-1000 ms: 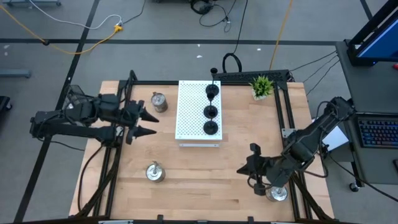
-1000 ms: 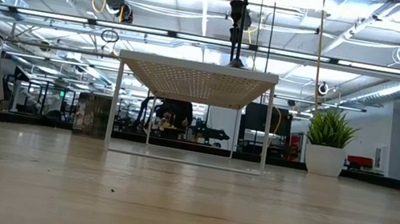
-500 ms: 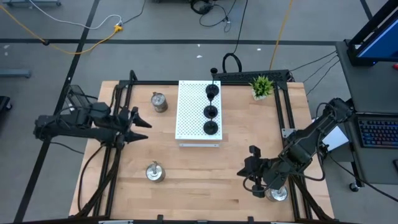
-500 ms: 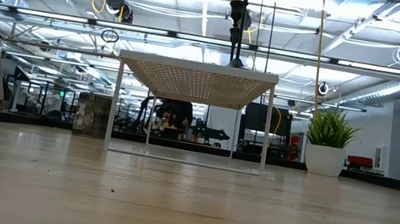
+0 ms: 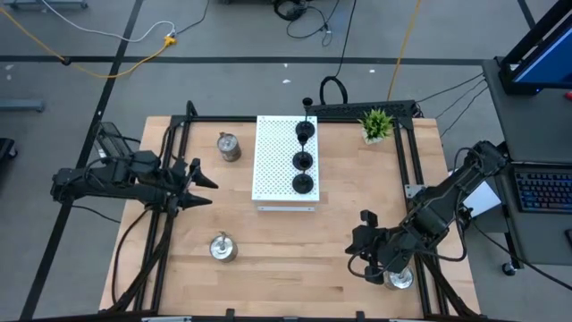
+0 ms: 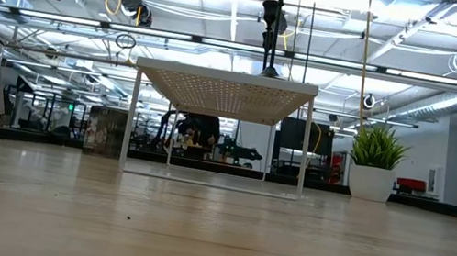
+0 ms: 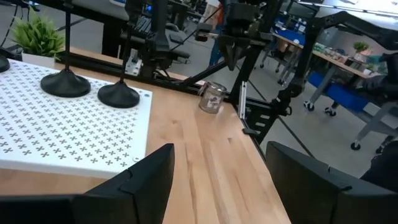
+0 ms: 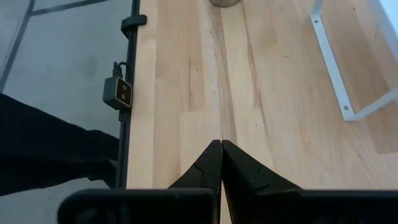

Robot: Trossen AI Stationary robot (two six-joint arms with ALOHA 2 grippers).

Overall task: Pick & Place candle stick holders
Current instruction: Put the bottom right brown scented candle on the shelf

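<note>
Left gripper, fingers spread apart w/ nothing between them, hovers above the table's left side, tips pointing right toward the white perforated board. Left wrist view shows the same gripper w/ both dark fingers wide apart over bare wood. Right gripper is held well above the near right part of the table, pointing left; right wrist view shows its gripper w/ fingertips pressed together, holding nothing.

Three black candle stick holders stand in a line along the board's right edge, far to near. One silver holder stands on the wood just left of the board's far end. A second silver holder stands near the front, left of centre. A third silver holder sits at the near right corner, partly hidden under the right arm.

Small green potted plant stands at the far right, well apart from the board
</note>
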